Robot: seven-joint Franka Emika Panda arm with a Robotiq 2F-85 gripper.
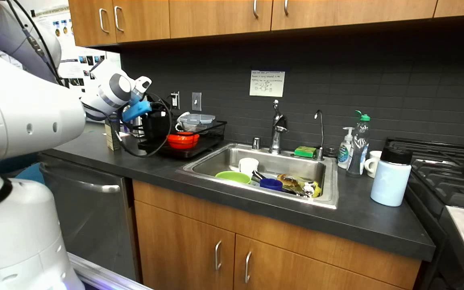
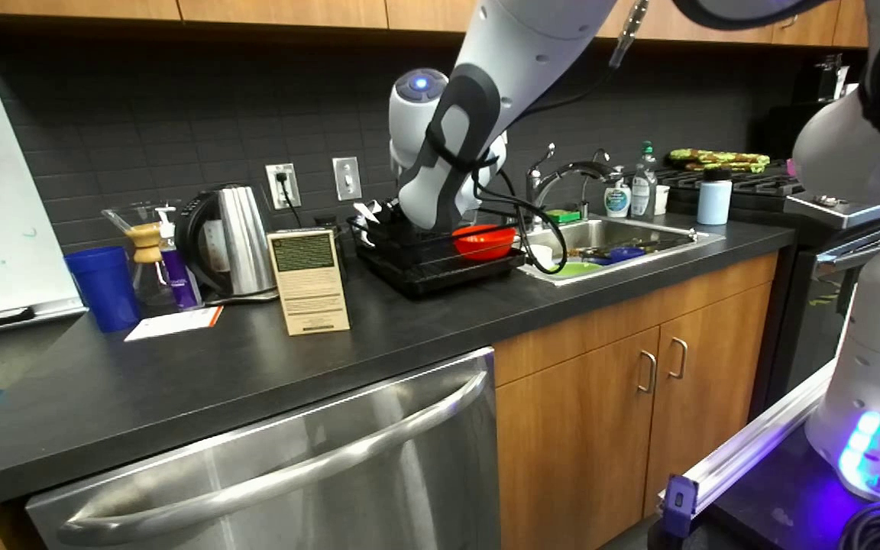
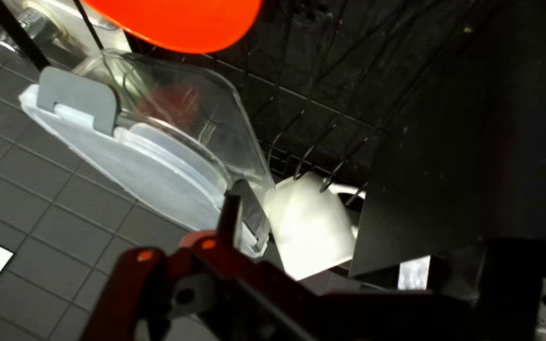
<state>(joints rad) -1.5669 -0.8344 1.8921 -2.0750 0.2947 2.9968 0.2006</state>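
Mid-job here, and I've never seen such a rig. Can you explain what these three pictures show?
The white machine is a robot arm, ending in a two-fingered gripper. Two cameras stand outside it; in both exterior views it reaches over a black dish rack on a kitchen counter. The third camera rides on the wrist, giving a tilted close-up.

Also on the counter are a steel kettle, a tan box and a light-blue bottle. The sink holds a green bowl among other things.

In the close-up, one finger shows in front of a see-through lidded container, with a white mug beside that and an orange bowl at the top. The other finger is lost in darkness, but the gripper is open and holds nothing; I cannot tell what the large black surface there is.
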